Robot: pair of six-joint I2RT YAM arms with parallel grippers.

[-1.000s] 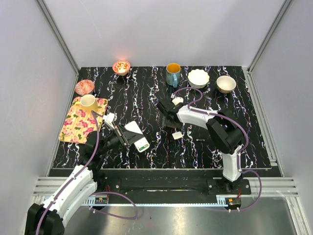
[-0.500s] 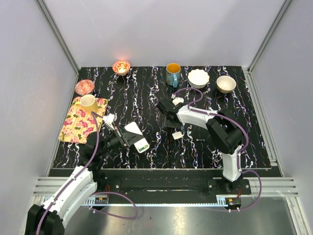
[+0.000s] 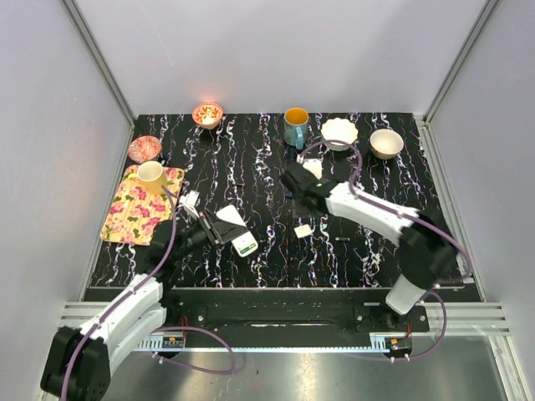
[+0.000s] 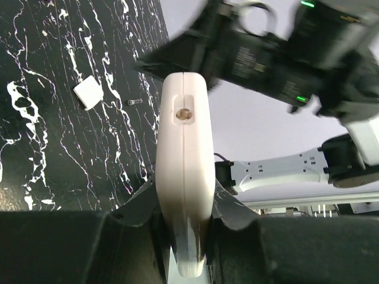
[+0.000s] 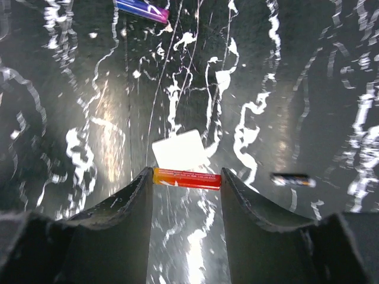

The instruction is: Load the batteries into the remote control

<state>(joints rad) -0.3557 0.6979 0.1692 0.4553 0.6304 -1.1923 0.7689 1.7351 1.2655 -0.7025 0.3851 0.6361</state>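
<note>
- the left hand (image 4: pixel 185 220) is pressed tight on the remote control (image 4: pixel 185 160), clamping its middle across the two flat faces, so the handset is held broad face up above the counter (image 3: pixel 251 159).
- the right hand (image 5: pixel 186 184) pinches the reddish-orange battery (image 5: pixel 195 178) end to end between its fingertips; it seems to hang above the small white cover piece (image 5: pixel 179 149).
- two more batteries lie on the counter: a dark one (image 5: pixel 293 179) to the right and a bluish-purple one (image 5: pixel 141 10) farther off.
- the battery looks light, rigid and smooth; held only by its ends, it will likely pivot or pop out if the squeeze slackens, so a grip across its middle would be safer.
- the remote looks like a stiff, light, slick plastic shell; broad faces are the best hold, as now.
- the battery bay is not visible in any view.
</note>
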